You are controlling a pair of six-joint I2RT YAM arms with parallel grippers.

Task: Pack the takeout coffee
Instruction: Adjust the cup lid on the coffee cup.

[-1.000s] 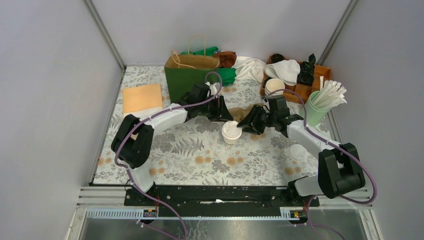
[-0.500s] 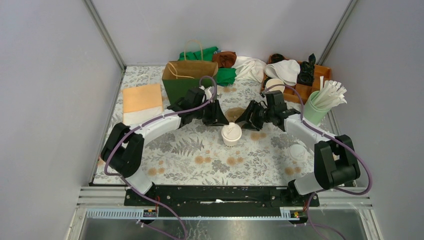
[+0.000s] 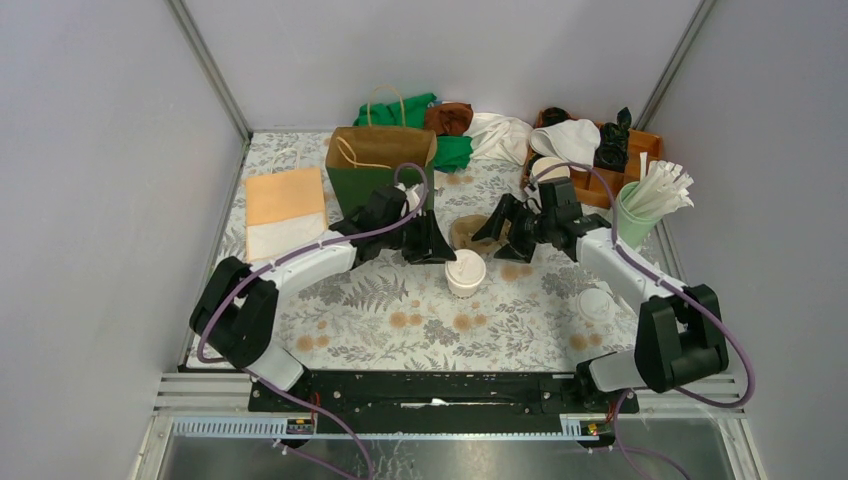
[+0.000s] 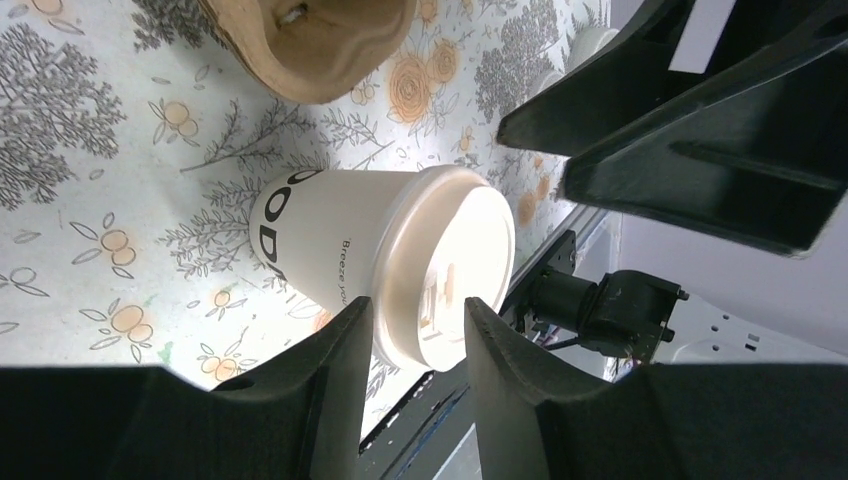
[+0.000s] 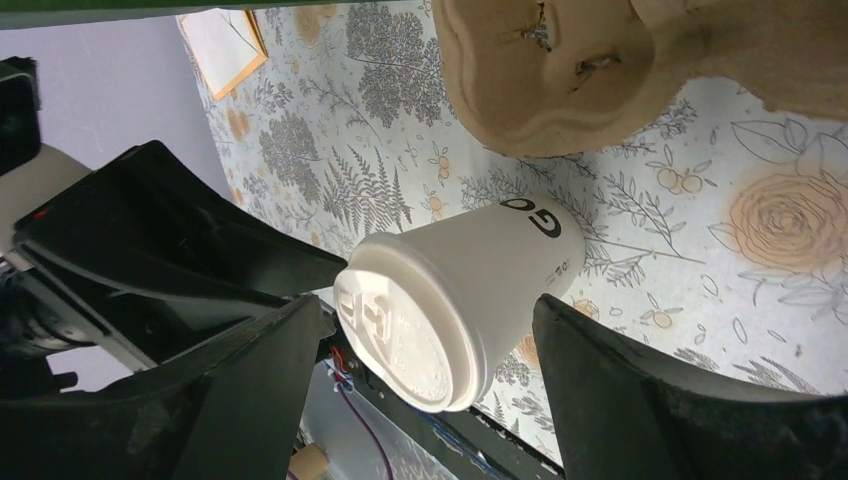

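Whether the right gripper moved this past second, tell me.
Yes: the right gripper has backed away toward the wooden tray, leaving the white lidded paper cup.

The takeout coffee (image 3: 465, 272), a small white paper cup with black lettering on its side and a round white plastic lid on top, stands upright on the flowered tablecloth (image 3: 400, 322), near the middle.

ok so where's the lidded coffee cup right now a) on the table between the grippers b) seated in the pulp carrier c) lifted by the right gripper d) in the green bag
a: the takeout coffee stands on the table, apart from the pulp carrier, and the right gripper is open, clear of it.
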